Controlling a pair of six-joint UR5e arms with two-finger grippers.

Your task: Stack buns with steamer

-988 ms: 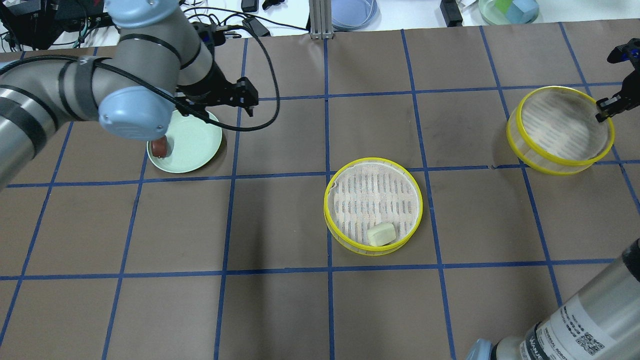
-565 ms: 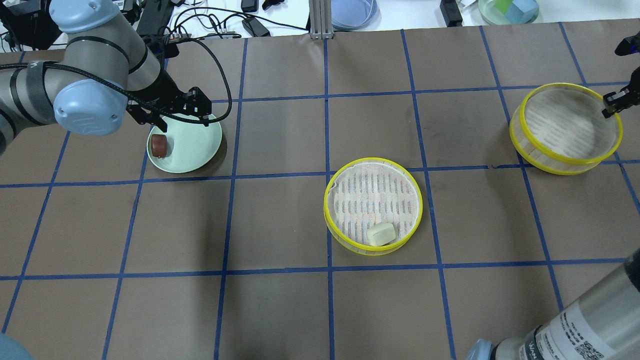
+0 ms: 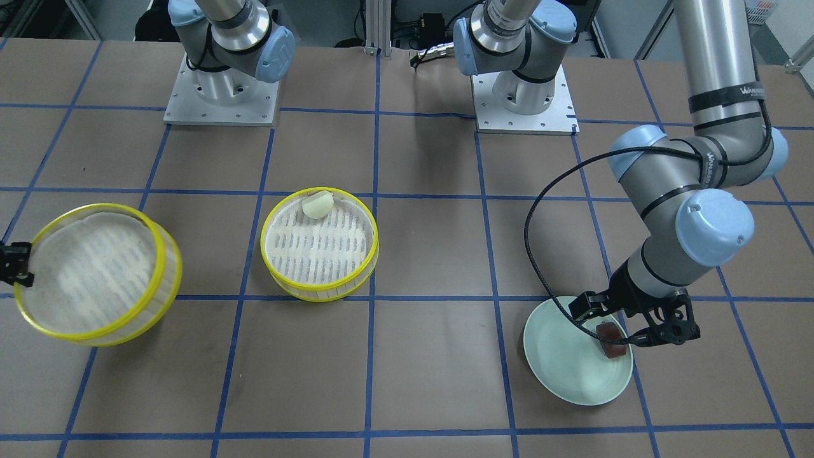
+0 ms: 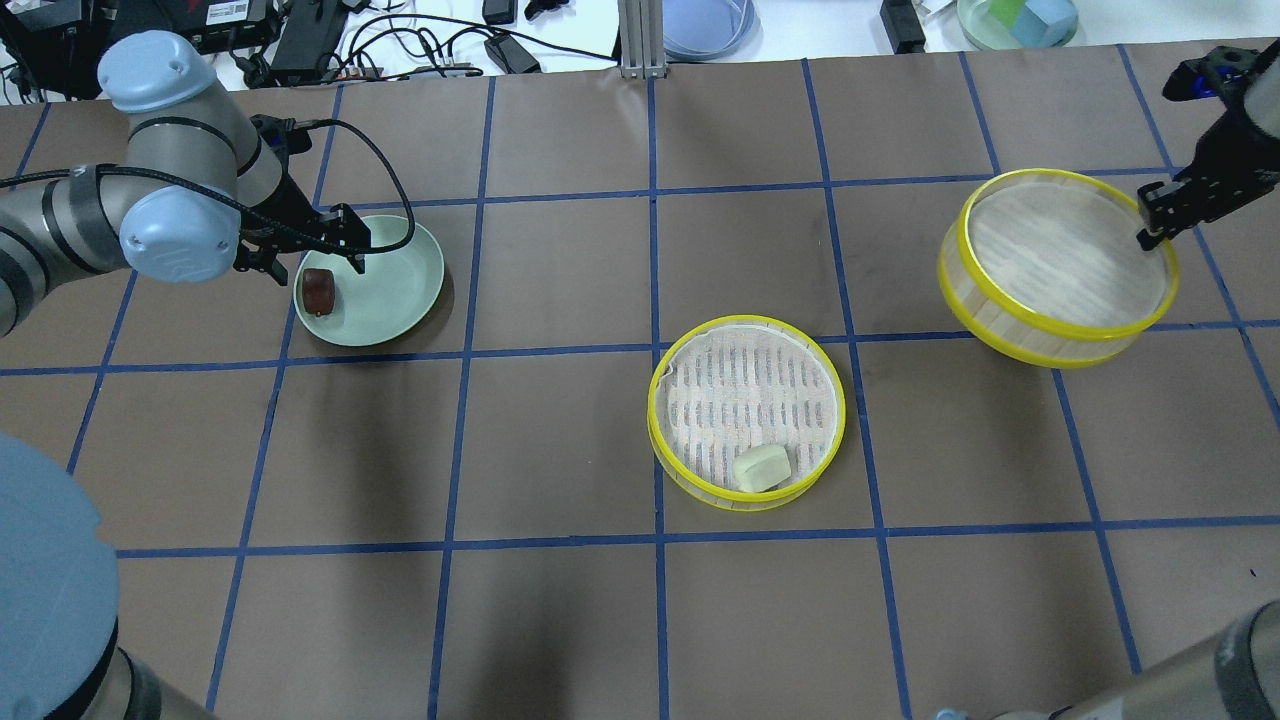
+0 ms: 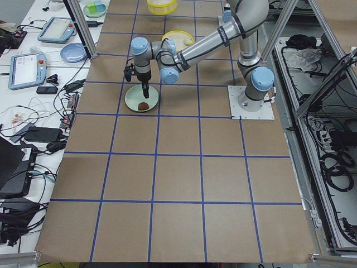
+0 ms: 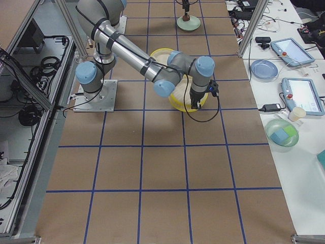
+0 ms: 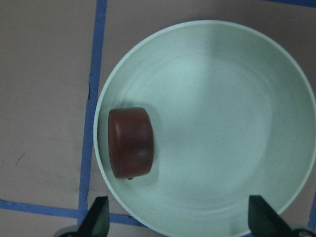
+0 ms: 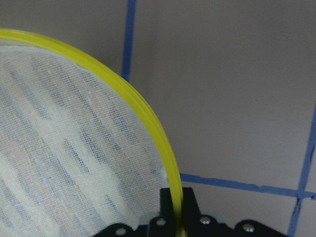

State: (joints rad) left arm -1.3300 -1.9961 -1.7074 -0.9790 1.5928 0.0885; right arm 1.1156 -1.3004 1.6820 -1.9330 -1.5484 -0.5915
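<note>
Right gripper (image 4: 1150, 225) clamped on the yellow rim of an empty steamer tray (image 4: 1060, 265); the tray is tilted and hangs from the fingers on the side toward the table's middle. Second steamer tray (image 4: 748, 322) sits flat, well apart from both grippers and roughly between them, with the cream bun (image 4: 763, 468) inside against its wall. Left gripper (image 7: 178, 222) spread wide over the green plate (image 4: 400, 280), holding nothing; brown bun (image 4: 320, 290) lies on the plate beneath, nearer one fingertip than the other.

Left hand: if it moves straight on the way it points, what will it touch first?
Probably the green plate, near its rim; the brown bun lies slightly aside. Depth is unclear.
</note>
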